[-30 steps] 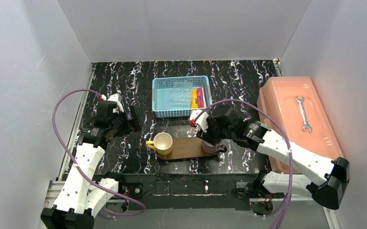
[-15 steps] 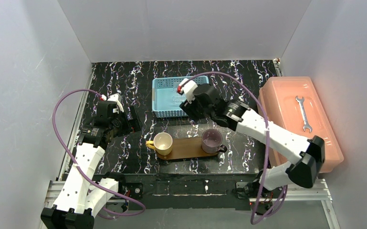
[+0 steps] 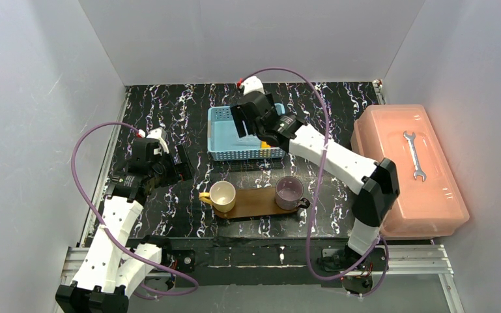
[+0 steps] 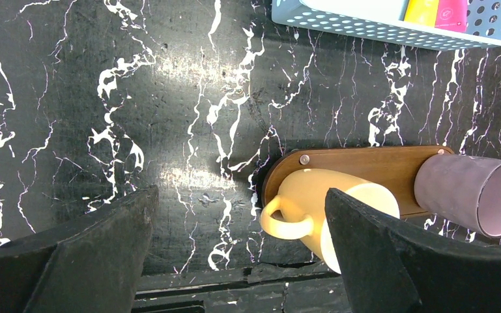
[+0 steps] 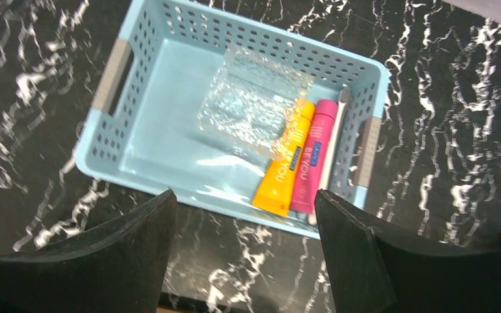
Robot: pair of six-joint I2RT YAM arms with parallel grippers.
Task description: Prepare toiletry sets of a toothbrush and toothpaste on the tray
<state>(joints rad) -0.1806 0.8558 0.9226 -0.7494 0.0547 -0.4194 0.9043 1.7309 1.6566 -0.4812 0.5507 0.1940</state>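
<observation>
The left tool hangs, fingers apart, over the black white-veined bench. The dark-brown wooden oblong tray carries 2 cups. Under the spread right tool, the light-blue perforated plastic basket holds a yellow-orange toothpaste tube, a magenta-pink toothpaste tube, their dark lettering too blurred to read, and 1 pale thin toothbrush just beside the pink one.

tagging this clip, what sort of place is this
Probably a lab robot test cell: plain white enclosure walls, a left arm and right arm bolted at the edge of a marbled black table.
</observation>
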